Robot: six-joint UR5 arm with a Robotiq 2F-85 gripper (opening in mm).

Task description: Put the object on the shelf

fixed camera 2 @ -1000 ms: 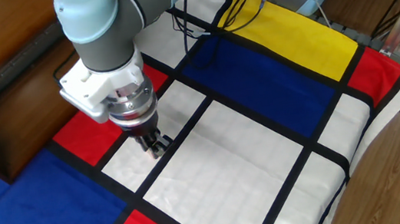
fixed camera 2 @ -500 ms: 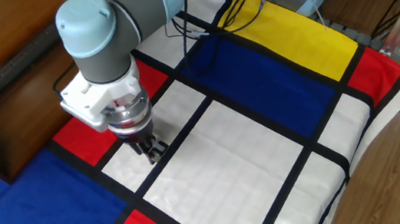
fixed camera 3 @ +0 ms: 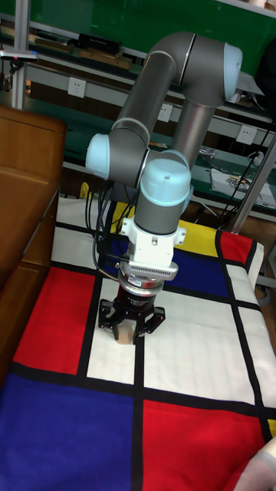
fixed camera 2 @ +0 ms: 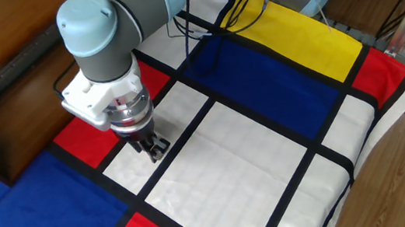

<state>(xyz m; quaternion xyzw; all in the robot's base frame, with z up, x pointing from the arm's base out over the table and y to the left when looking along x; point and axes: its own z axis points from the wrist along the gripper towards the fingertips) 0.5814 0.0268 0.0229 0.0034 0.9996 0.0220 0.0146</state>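
Fingers [fixed camera 3: 116, 321] of the gripper [fixed camera 3: 131, 328] are set low over the counter [fixed camera 2: 227, 181], their tips at or just above a white panel of the chequered cloth [fixed camera 2: 276, 80]. They stand partly spread, with the cube [fixed camera 3: 125, 332] seated between them; in the tall fixed view its pale face shows in the gap at the tips. Contact on both sides cannot be confirmed, and whether the cube rests on the cloth or is lifted cannot be told. The fixed view hides the cube almost wholly behind the fingers.

Judgement: the step in hand is securing the grasp. Close squarely on opposite flat faces, with the cube centred in the gap, so that it does not twist or squirt out. Lift straight up before any sideways travel.

Left of the fingers, well apart, stands the shelf [fixed camera 2: 4, 92], a dark brown unit at the counter's edge. Carry the cube high enough to clear its front board, then lower onto a flat board.
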